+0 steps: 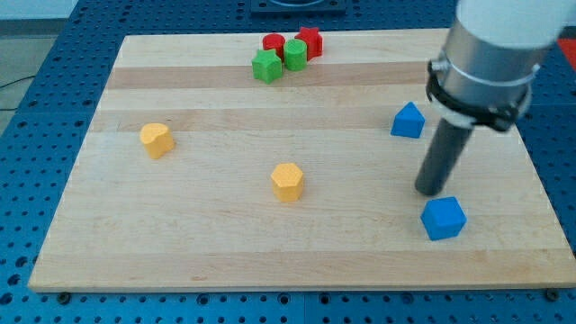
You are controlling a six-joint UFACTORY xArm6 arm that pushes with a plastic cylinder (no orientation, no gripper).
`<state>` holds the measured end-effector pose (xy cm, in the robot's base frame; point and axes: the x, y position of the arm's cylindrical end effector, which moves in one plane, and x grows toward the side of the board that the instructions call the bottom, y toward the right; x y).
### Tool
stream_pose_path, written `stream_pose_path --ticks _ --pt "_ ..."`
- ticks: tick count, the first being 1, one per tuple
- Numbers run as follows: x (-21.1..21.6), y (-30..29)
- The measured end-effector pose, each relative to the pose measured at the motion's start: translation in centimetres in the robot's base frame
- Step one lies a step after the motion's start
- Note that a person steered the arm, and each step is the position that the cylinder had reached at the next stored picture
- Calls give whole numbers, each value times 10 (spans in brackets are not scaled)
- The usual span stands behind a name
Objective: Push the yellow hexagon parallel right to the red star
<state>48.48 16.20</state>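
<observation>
my tip (433,191) just behind blue cube (443,218) | yellow hexagon (287,181) mid-board | red star (310,41) top
</observation>
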Motion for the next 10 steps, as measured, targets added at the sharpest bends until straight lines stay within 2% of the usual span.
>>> stream_pose_path --ticks 1,2,3,4,6,7,9,10 --pt "-61 54" --pt "-113 22" --pt "-107 -37" --pt "-48 -27" --pt "2 -22" --pt "-36 -73" --pt "-55 -211" --pt "-55 -214"
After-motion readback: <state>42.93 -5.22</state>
